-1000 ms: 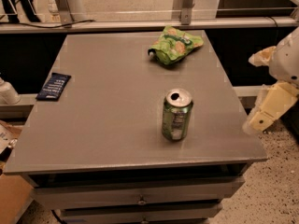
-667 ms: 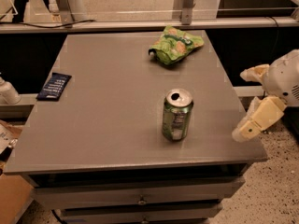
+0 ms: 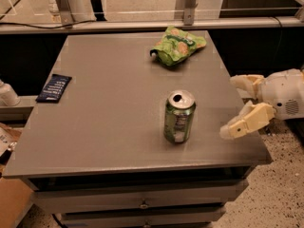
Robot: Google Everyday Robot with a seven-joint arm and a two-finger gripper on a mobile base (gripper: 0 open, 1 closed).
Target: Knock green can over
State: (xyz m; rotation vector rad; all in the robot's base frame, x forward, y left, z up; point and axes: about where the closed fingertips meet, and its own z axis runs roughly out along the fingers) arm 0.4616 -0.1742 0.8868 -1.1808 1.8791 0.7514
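Note:
The green can stands upright on the grey table, right of the middle and towards the front; its silver top is opened. My gripper comes in from the right at the table's right edge, about a can's width to the right of the can and not touching it. Its two pale fingers are spread apart and hold nothing; the lower fingertip hangs over the table's right side, well above the height of the can's base.
A crinkled green snack bag lies at the back right of the table. A dark blue packet lies at the left edge. A metal rail runs behind the table. A cardboard box sits on the floor at the front left.
My gripper has moved left and down towards the can, from beyond the table's right edge to over its right side. The can has not moved.

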